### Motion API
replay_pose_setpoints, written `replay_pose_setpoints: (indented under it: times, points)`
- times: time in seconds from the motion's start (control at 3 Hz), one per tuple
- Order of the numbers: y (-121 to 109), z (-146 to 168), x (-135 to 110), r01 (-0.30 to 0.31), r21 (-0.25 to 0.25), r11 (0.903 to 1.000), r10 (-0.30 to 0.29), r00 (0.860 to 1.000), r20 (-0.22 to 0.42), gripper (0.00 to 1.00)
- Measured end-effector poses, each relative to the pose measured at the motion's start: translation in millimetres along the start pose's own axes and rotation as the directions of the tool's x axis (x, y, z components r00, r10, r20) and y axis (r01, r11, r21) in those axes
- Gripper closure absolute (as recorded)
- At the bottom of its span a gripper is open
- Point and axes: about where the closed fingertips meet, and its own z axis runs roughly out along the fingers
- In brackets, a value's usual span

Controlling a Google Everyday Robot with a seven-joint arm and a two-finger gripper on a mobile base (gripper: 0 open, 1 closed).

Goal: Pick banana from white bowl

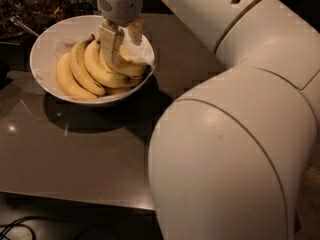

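Note:
A bunch of ripe yellow bananas [87, 69] with dark tips lies in the wide white bowl [42, 46] at the back left of the table. My gripper [124, 51] reaches down from above into the right half of the bowl. Its two fingers [111, 44] stand apart, the left one down against the top bananas, the right one over the bunch's far side. No banana is lifted. The bananas' upper middle is partly hidden by the gripper.
The bowl stands on a brown-grey table [75, 154]. My large white arm [230, 149] fills most of the right side of the view and hides that part of the table. Dark clutter [30, 4] and a metal utensil lie behind the bowl at the far left.

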Motion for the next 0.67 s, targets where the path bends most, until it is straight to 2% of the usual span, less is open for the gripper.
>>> replay_pose_setpoints:
  times: [0.67]
  points:
    - [-5.6,20.1,-2.1,-0.012,-0.026,0.9996,0.011,0.999,-0.037,0.39]
